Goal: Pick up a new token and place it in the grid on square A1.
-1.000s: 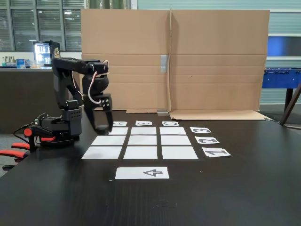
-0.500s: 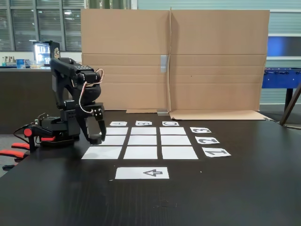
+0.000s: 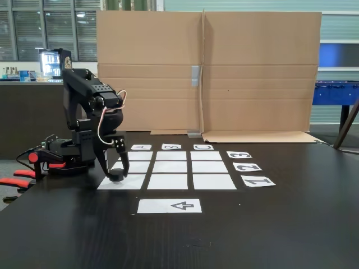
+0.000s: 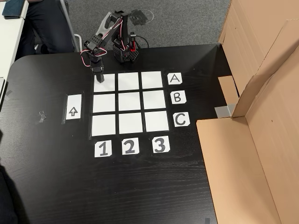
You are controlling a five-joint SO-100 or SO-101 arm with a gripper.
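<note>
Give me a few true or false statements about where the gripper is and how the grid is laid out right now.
1. The gripper is over the corner cell in row A, column 1. True.
2. The arrow sheet lies beside the C label. False: it lies on the opposite side, by column 1.
3. Cardboard stands behind the grid in the fixed view. True.
4. The gripper is over the centre cell. False: it is at a corner cell.
</note>
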